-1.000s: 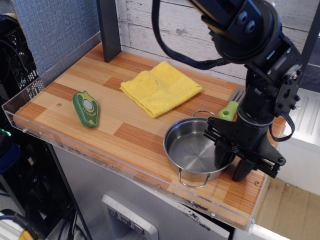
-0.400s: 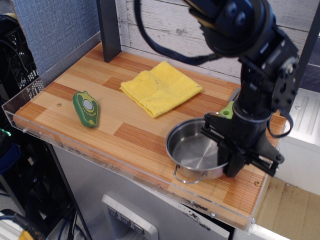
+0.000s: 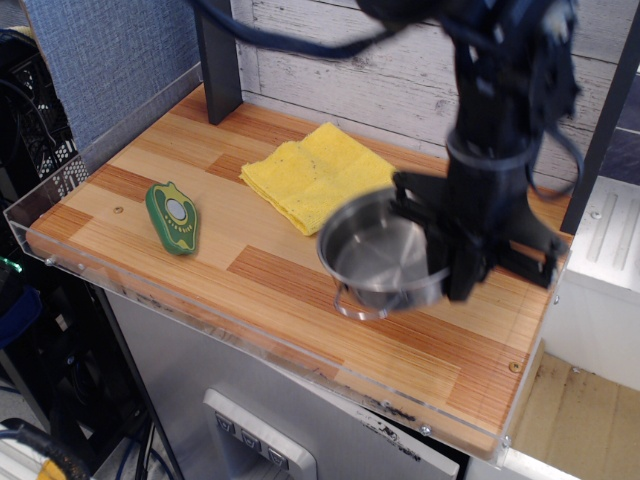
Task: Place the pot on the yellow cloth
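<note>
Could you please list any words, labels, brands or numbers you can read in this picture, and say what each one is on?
No text can be read anywhere.
Green-and-yellow toy: pale round emblem, too small to show lettering.
Pot, yellow cloth and gripper: no markings visible; the arm is motion-blurred.

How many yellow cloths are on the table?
1. The yellow cloth lies at the back middle of the wooden table, just behind the pot that the tool holds. The arm covers part of the table, so something might hide there.
</note>
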Action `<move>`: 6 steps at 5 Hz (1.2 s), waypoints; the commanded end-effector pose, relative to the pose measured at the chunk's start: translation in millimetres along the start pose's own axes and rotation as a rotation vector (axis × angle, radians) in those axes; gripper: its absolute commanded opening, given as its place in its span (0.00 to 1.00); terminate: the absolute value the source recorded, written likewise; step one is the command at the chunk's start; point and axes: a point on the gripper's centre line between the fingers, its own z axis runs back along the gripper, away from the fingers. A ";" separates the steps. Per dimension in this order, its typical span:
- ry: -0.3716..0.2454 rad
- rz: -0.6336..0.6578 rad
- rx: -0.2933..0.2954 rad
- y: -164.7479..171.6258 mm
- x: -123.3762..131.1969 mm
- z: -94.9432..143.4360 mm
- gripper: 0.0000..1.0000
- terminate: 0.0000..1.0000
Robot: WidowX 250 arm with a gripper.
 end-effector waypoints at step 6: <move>0.004 0.237 0.035 127.6 60.7 -2.5 0.00 0.00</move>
